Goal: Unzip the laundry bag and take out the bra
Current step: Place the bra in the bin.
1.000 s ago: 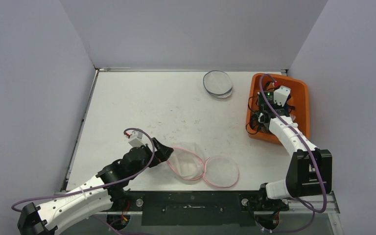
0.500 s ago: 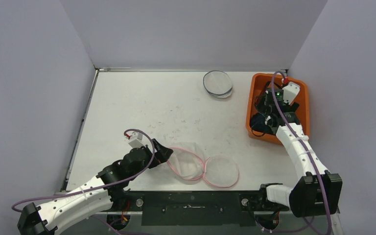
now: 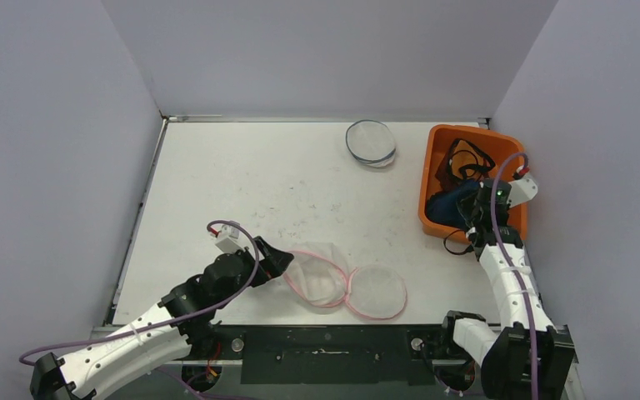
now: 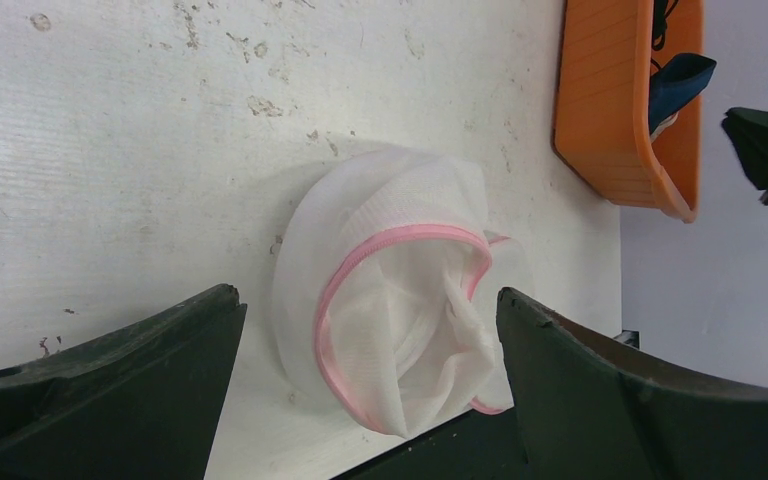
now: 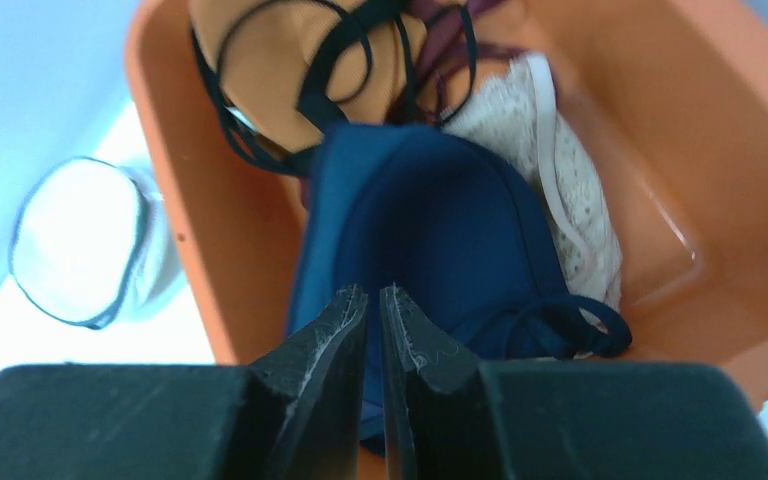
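Note:
The white mesh laundry bag [image 3: 321, 271] with a pink zipper lies unzipped near the table's front edge, its round flap [image 3: 377, 292] folded out to the right. It also shows in the left wrist view [image 4: 390, 300]. My left gripper [image 3: 279, 257] is open and empty just left of the bag, jaws wide on either side of it [image 4: 365, 300]. A blue bra [image 5: 430, 220] lies in the orange bin [image 5: 740, 150], draped at the bin's near edge [image 3: 450, 204]. My right gripper [image 5: 372, 295] is shut and empty, just short of the bra [image 3: 472, 213].
The orange bin [image 3: 512, 150] stands at the far right and also holds an orange bra with black straps [image 5: 280, 60] and a white lace one [image 5: 570, 200]. A second round mesh bag with dark trim [image 3: 371, 142] lies at the back.
My right arm has risen a little, its gripper still over the bin. The blue bra still lies in the bin. The left arm has barely moved.

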`<state>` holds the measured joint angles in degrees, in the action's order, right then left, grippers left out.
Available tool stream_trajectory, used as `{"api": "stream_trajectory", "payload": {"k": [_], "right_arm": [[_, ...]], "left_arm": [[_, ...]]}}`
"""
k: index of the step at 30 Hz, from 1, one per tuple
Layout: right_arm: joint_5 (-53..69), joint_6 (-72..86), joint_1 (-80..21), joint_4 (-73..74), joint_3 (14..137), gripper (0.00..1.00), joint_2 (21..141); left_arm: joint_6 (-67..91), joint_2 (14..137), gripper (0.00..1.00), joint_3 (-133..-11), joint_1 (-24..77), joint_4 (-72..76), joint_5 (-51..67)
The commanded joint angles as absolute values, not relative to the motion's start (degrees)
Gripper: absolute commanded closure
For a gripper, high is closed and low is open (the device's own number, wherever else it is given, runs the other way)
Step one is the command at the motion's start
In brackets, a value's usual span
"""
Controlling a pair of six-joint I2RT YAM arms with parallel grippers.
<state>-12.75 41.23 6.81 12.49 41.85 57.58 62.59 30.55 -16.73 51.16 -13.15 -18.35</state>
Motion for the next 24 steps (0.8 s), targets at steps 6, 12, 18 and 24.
{"api": "stream_trajectory", "payload": {"k": [6, 12, 18, 24], "right_arm": [[-8.7, 43.5, 9.0, -2.6, 36.2, 0.87, 63.7], [-9.9, 43.8, 9.1, -6.6, 35.7, 0.85, 68.4], [-10.1, 43.5, 9.1, -8.6, 36.0, 0.80, 73.1], [-8.6, 42.7, 8.5, -11.5, 32.8, 0.73, 66.2]], "left_arm": [[61.7, 31.0, 0.03, -18.3, 50.8, -12.8, -17.8], [61.5, 29.0, 0.03, -18.5, 50.8, -14.1, -18.5], [60.1, 26.1, 0.03, -18.8, 50.7, -16.4, -19.7], [58.2, 24.6, 0.03, -19.7, 50.8, -18.6, -20.4]]}}
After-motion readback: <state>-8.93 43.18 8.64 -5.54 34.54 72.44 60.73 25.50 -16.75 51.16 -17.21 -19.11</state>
